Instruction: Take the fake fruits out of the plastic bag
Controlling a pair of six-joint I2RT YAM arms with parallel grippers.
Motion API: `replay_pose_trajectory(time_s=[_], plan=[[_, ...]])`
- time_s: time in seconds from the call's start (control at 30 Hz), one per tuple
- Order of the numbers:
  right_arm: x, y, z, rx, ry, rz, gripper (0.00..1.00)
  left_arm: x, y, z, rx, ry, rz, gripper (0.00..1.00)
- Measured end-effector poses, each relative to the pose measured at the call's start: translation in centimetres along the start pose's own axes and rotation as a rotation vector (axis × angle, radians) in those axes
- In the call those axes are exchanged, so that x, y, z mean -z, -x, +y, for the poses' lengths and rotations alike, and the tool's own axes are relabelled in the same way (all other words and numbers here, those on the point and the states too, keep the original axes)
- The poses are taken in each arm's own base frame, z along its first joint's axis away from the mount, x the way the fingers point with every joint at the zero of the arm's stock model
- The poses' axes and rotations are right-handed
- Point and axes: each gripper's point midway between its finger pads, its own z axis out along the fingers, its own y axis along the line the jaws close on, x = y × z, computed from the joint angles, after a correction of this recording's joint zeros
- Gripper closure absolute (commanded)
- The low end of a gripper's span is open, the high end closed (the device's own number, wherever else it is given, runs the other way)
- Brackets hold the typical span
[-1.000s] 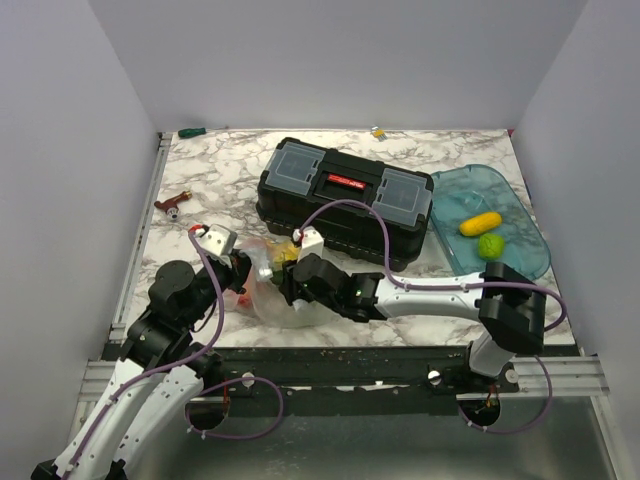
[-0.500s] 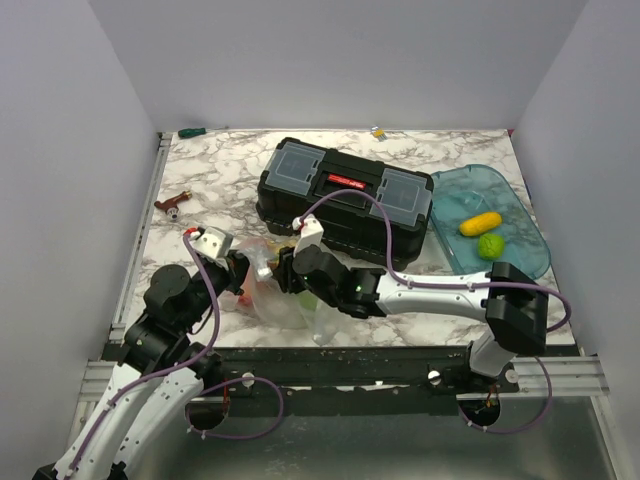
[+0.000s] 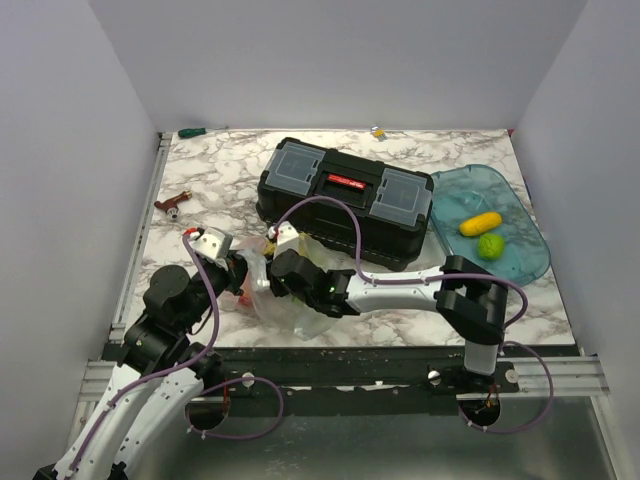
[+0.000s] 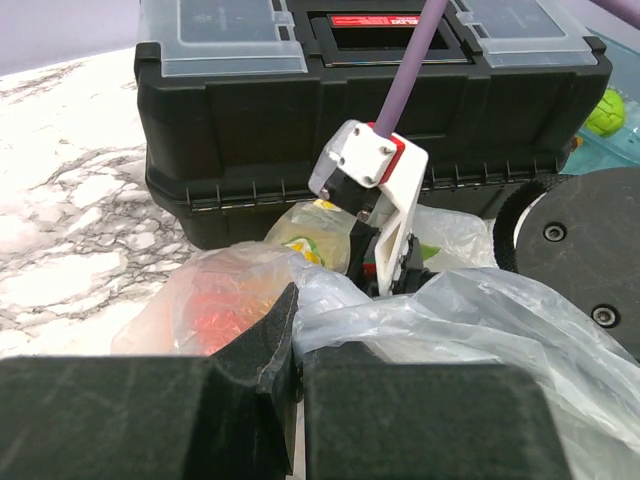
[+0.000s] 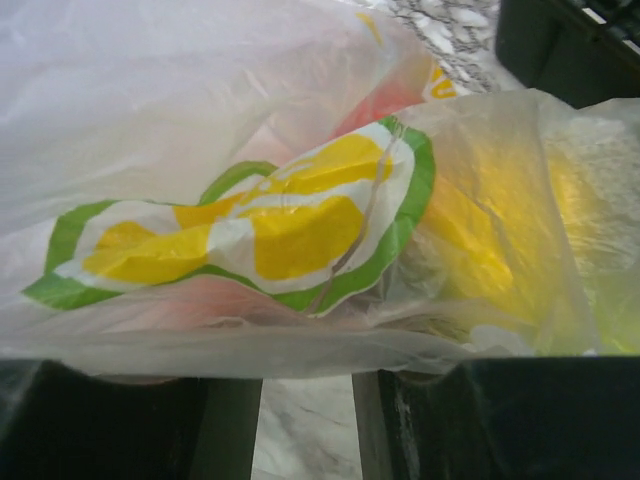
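far left on the marble table (image 3: 200, 170) lies a small red tool (image 3: 172, 204), well away from the rest.

next comes the left gripper (image 3: 240, 272), raised well above the table. in its own view its fingers (image 4: 270, 340) are pressed together, with a fold of the bag (image 4: 470, 320) pinched between them.

the bag (image 3: 285, 305) sits on the table between the two grippers, just in front of the toolbox (image 3: 345, 200). it is clear and all crinkled, with a yellow and green print on it. a red fruit (image 4: 205, 300) shows through the film on the left side. a pale yellow-green fruit (image 4: 310, 235) lies behind it, close to the toolbox.

the right gripper (image 3: 268, 280) reaches in from the right, and its tip is down in the bag. in its own view the film lies over its fingers (image 5: 100, 420). there is a narrow gap between them with table showing through. i cannot tell if they hold anything.

far right is the blue tray (image 3: 530, 262), beside the toolbox. a yellow fruit (image 3: 480, 222) and a green fruit (image 3: 490, 245) lie in it, close together.
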Motion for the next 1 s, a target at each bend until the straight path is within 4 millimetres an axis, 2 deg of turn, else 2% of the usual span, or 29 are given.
replay_pose_trajectory(time_s=[0.27, 0.4, 0.57, 0.77, 1.0], plan=[[-0.2, 0.2, 2.9, -0.054, 0.139, -0.004, 0.38, 0.0, 0.0, -0.5, 0.001, -0.032, 0.003, 1.0], [-0.7, -0.5, 3.8, -0.094, 0.184, 0.011, 0.3, -0.2, -0.3, -0.7, 0.007, -0.04, 0.016, 1.0], [-1.0, -2.0, 3.6, -0.127, 0.189, 0.043, 0.2, -0.7, -0.1, -1.6, 0.04, -0.081, 0.05, 1.0], [-1.0, -2.2, 3.6, -0.176, 0.189, 0.037, 0.1, -1.4, 0.4, -3.3, 0.113, -0.158, 0.099, 1.0], [-1.1, -3.1, 2.6, -0.234, 0.166, 0.028, 0.0, -1.5, 0.2, -6.5, 0.239, -0.308, 0.164, 1.0]])
